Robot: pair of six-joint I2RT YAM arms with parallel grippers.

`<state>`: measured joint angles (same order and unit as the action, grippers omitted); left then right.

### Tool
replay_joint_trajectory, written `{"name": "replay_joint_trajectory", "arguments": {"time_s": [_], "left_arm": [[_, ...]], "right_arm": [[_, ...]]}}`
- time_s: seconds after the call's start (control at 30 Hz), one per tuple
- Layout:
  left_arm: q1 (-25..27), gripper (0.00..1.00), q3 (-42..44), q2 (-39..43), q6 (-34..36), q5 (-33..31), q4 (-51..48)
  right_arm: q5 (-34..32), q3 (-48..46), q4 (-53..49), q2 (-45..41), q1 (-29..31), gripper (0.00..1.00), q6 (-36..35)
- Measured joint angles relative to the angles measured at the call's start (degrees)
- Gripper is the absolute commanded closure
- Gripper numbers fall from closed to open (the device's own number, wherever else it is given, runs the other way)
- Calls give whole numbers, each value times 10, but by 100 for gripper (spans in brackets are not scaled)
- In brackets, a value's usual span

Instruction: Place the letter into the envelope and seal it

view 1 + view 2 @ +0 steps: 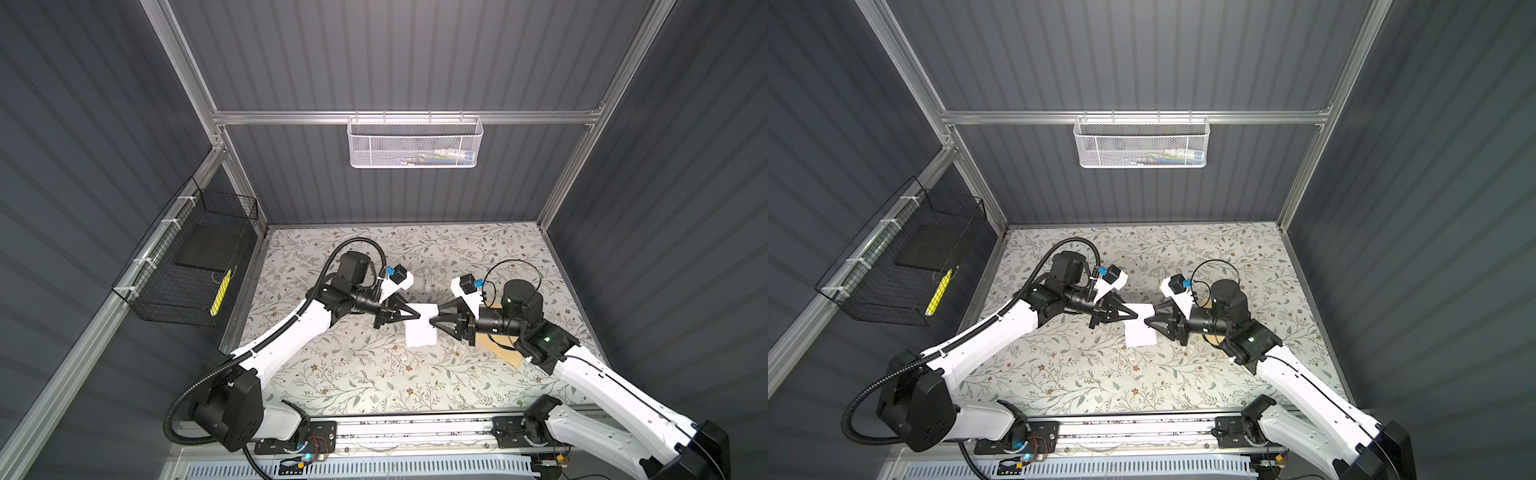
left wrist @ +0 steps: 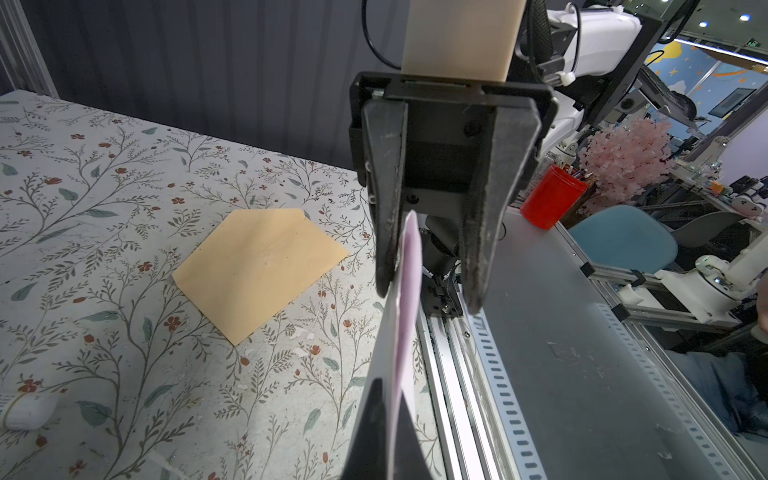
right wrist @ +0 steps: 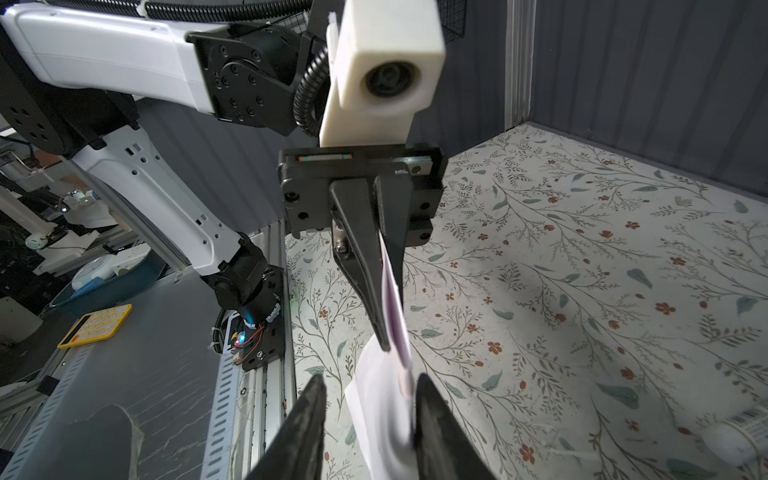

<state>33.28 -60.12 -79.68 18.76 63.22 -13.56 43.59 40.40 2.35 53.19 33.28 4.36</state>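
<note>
Matt white paper letter point(image 1: 420, 332), smooth tan kraft-paper envelope point(image 2: 257, 266), brushed-metal rail point(image 2: 448, 395).

Your left gripper point(image 2: 392, 399) pinches the letter point(image 2: 409, 266), which runs edge-on toward twelve o'clock. There the right gripper point(image 2: 430, 291) faces you, jaws apart, the paper against one finger. The envelope point(image 2: 257, 266) lies flat on the floral table point(image 2: 104, 208) at ten o'clock, well clear of both grippers.

the letter point(image 1: 420, 334), a thin white sheet, hangs on edge above the middle of the floral table point(image 1: 353, 374), slightly bowed and clear of the surface. the envelope point(image 2: 257, 266), plain tan kraft paper, lies flat on the table, to the letter's right in both top views, apart from it and largely hidden there.
</note>
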Motion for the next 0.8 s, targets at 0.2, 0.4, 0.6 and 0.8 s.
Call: {"name": "replay_joint_trajectory", "arguments": {"time_s": [0.2,0.4,0.6,0.8], "left_arm": [[0,100,0,2,-5,0,9],[0,41,0,2,-42,-1,41],[0,26,0,2,-100,-1,92],[3,33,-9,-1,-122,5,106]], "right_arm": [[5,-9,11,-6,-2,94,-2],[2,-11,3,-17,-3,100,-21],[-9,-11,-38,-39,-2,100,-64],[-16,-11,-59,-36,-2,100,-83]]}}
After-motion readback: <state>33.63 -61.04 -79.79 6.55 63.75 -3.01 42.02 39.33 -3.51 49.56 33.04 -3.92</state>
